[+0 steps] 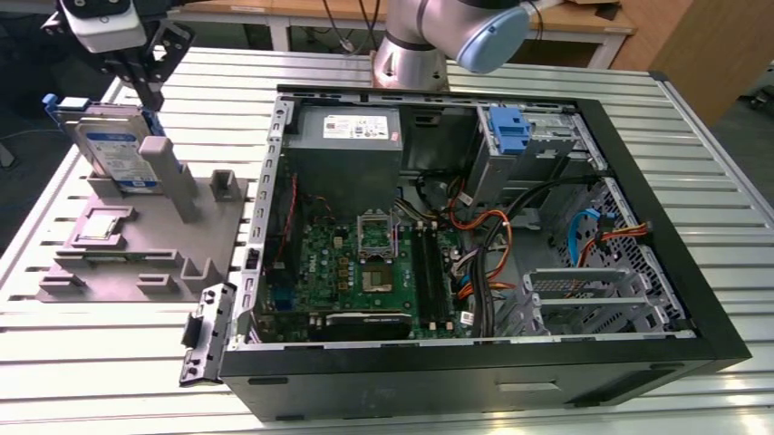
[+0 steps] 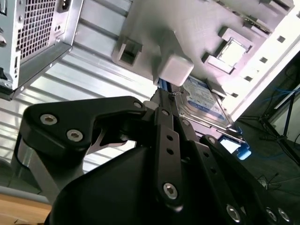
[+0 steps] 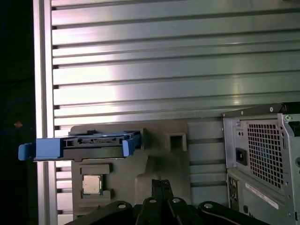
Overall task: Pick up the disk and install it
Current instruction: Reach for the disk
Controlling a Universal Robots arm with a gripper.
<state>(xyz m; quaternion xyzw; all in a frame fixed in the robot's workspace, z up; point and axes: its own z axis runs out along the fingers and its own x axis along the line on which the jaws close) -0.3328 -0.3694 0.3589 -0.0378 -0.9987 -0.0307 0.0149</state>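
Note:
The disk [image 1: 115, 147] stands on edge in a grey fixture [image 1: 133, 263] at the exterior view's left, outside the computer case. It is silver-grey with a white and blue label and a blue bracket around its edge. My gripper [image 1: 149, 93] hangs just above the disk's top edge, fingers pressed together and holding nothing. In the second wrist view the gripper [image 2: 165, 93] points at the disk [image 2: 206, 101] behind a grey post. In the first wrist view the gripper [image 3: 161, 183] sits short of the fixture [image 3: 159, 154], with the disk [image 3: 96, 143] seen edge-on.
The open computer case [image 1: 629, 335] lies across the slatted metal table, with the motherboard, cables and a grey power supply [image 1: 351, 127] inside. A bare blue bracket [image 1: 510, 131] sits in the drive bay at the back. A small processor chip [image 1: 103, 227] rests on the fixture.

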